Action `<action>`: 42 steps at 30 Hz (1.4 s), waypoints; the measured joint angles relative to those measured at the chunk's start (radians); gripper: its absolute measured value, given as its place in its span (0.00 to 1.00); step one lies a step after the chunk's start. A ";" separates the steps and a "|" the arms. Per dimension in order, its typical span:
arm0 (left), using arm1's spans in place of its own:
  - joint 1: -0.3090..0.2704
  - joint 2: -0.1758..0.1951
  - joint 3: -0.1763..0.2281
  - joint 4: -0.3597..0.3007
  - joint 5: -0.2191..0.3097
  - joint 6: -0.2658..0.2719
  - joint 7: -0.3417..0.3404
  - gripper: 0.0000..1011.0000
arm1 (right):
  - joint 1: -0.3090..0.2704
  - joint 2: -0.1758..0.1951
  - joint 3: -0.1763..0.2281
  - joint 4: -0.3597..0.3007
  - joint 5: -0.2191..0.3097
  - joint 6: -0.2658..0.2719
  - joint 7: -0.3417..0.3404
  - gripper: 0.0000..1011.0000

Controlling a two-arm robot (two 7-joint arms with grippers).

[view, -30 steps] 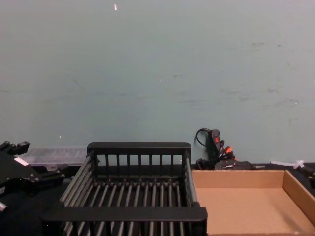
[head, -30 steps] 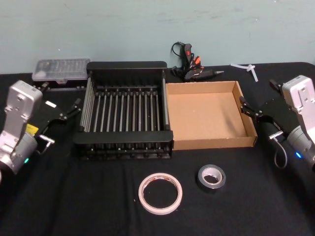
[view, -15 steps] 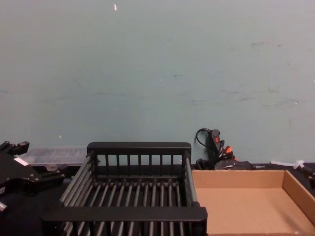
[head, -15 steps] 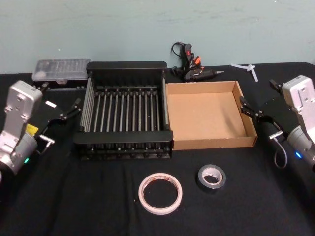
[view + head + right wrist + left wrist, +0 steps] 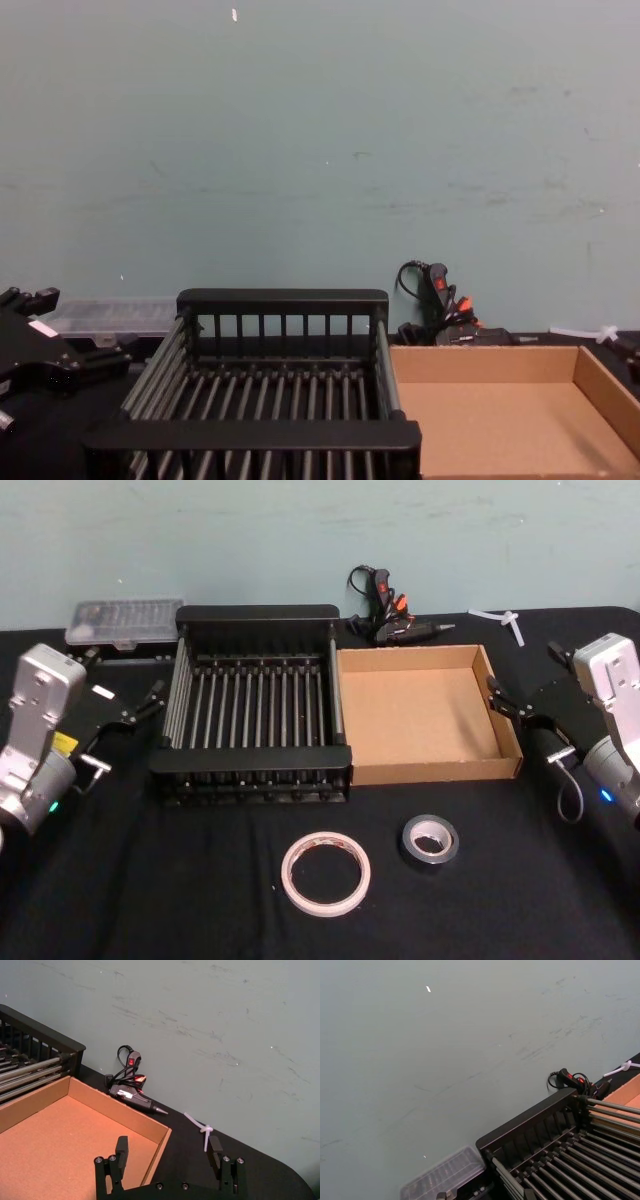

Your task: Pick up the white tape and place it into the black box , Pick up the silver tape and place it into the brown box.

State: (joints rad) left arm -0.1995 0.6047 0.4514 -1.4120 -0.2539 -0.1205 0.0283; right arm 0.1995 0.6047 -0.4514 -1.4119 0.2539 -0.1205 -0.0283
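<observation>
Black-clothed table: white tape point(image 5: 326, 873) and silver tape point(image 5: 430, 841) lie untouched; black box point(image 5: 256, 615) and brown box point(image 5: 420, 658) empty. Left gripper point(image 5: 142, 706) and right gripper point(image 5: 167, 1152) spread apart, parked at the sides.

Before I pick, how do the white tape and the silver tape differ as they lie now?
The white tape is a wide, thin ring with a large hollow centre; the silver tape is a smaller, thicker roll with a small core. The white tape is pale with reddish marks; the silver tape is dark grey. The white tape lies left of and nearer than the silver tape. Both lie flat on the black table, outside the boxes.
</observation>
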 joint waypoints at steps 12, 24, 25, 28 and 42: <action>0.000 0.000 0.000 0.000 0.000 0.000 0.000 0.99 | 0.000 0.000 0.000 0.000 0.000 0.000 0.000 0.99; 0.000 0.000 0.000 0.000 0.000 0.000 0.000 0.99 | -0.002 -0.005 0.007 0.000 -0.001 -0.001 0.002 0.99; 0.000 0.000 0.000 0.000 0.000 0.000 0.000 0.99 | -0.003 -0.007 0.010 0.000 -0.002 -0.001 0.003 0.99; 0.000 0.000 0.000 0.000 0.000 0.000 0.000 0.99 | -0.007 -0.012 0.019 0.000 -0.005 -0.001 0.007 0.99; 0.000 0.000 0.000 0.000 0.000 0.000 0.000 0.99 | -0.070 -0.002 0.072 -0.083 -0.001 0.007 0.031 0.99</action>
State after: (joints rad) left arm -0.1996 0.6047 0.4514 -1.4120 -0.2539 -0.1205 0.0283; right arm 0.1292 0.6030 -0.3794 -1.4954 0.2534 -0.1137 0.0032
